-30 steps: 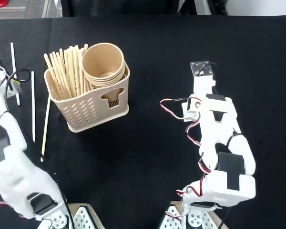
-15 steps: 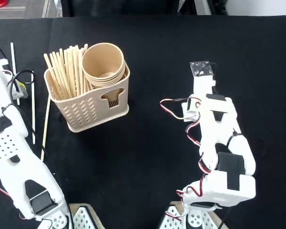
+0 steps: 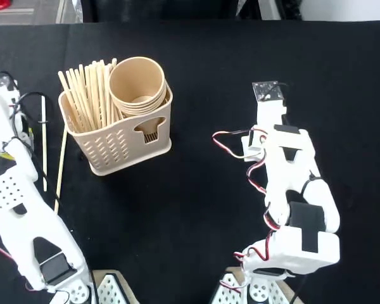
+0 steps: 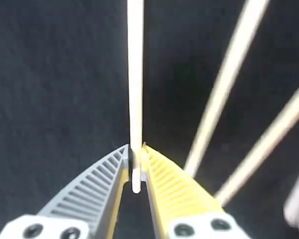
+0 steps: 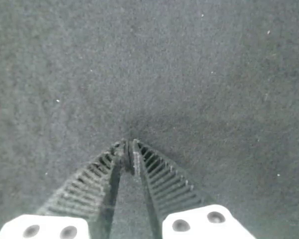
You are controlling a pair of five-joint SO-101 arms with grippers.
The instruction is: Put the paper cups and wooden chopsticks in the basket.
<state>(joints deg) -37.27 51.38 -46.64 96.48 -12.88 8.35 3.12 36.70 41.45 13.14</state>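
At the left edge of the desk, one chopstick is pinched between the tips of the left hand, and two more chopsticks are seen lying just beside it. In the basket, a stack of paper cups and a bundle of chopsticks are held upright. The right hand is pressed together, empty, over bare desk well apart from the basket.

Slotted beige plastic basket, tan paper cups, pale wooden chopsticks, black cloth table, left gripper ribbed grey and yellow, white right arm with black patches.
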